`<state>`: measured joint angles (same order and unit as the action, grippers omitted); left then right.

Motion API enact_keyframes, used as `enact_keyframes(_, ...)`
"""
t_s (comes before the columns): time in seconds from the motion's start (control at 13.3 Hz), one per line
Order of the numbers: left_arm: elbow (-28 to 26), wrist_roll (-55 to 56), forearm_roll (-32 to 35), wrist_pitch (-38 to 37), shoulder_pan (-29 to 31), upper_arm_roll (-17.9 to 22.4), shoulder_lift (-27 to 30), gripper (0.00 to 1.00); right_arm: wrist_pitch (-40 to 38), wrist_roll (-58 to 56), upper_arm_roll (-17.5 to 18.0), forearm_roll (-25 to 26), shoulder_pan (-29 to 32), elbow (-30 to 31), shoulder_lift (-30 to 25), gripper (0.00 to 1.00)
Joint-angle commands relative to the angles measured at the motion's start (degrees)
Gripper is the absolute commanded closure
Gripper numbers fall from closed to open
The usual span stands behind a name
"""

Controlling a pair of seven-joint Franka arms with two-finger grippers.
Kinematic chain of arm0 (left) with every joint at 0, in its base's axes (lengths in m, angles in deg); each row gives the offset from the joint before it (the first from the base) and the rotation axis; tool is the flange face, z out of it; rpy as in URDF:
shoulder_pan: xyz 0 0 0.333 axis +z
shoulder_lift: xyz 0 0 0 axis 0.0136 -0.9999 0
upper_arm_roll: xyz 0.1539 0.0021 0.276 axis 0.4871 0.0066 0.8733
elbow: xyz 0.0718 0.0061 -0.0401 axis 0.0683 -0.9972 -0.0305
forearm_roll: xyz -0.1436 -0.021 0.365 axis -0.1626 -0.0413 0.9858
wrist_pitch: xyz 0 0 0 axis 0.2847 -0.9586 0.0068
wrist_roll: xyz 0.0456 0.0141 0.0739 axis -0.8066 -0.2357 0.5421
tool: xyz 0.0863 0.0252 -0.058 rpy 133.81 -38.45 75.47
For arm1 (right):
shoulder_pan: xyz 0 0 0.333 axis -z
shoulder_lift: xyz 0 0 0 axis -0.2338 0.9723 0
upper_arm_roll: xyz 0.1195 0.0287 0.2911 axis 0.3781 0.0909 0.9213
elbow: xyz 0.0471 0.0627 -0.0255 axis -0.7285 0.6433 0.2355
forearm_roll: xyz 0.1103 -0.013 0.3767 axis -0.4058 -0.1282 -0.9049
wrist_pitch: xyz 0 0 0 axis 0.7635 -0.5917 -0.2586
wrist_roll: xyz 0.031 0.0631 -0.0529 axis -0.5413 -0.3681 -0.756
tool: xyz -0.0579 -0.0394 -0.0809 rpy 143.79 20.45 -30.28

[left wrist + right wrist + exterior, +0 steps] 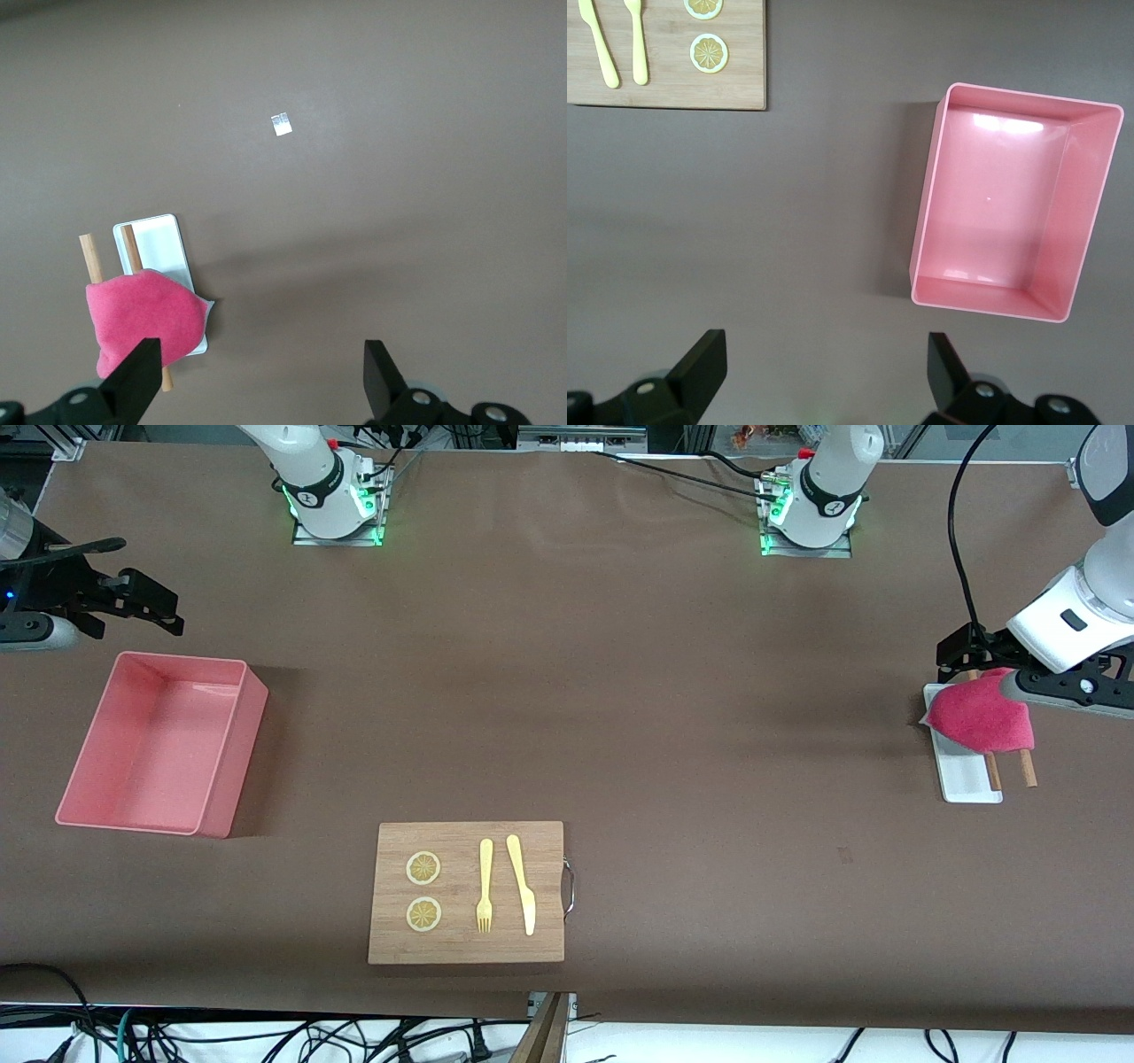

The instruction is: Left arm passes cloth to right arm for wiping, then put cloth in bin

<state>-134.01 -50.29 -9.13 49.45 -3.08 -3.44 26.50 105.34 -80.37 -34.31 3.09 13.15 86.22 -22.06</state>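
Grabbing the cloth (982,722) cleanly is where this is most likely to go wrong: it lies crumpled, magenta face up, over one end of a small white tray (966,775) at the left arm's end of the table, and it also covers the middles of two brown sticks (1027,767), one lying on the tray and one just beside it on the table. A pinch that goes deep could catch a stick or the tray rim along with the fabric and drag them off; a shallow one could lift only a fold and let the cloth slip before the hand-over. The left gripper (261,376) hangs above the table beside the tray with its fingers spread wide and nothing between them, and one fingertip shows at the cloth's edge, so it looks off-centre for a grasp. The right gripper (824,372) waits over bare table just beside the pink bin (133,797), fingers likewise released and empty. The bin stands empty, toward the right arm's end. Nearer the front camera, a wooden cutting board (467,948) carries two lemon slices (423,868), a yellow fork (485,886) and a yellow knife (521,881). Nothing stands between the two arms across the brown tabletop (620,691).
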Motion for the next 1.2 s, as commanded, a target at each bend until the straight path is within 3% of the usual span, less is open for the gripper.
enact_keyframes(0.0, 1.6, -0.4, -0.8, -0.2, 0.5, 0.1, -1.1, 0.0, -0.5, -0.7, 0.3, 0.1, 0.2, -1.0, 0.1, 0.0)
enact_keyframes(1.13, 1.5, -0.5, -0.4, -3.5, 1.2, 0.5, -3.2, 0.0, -0.5, -0.7, 0.2, 0.1, 0.2, -1.0, 0.1, 0.0)
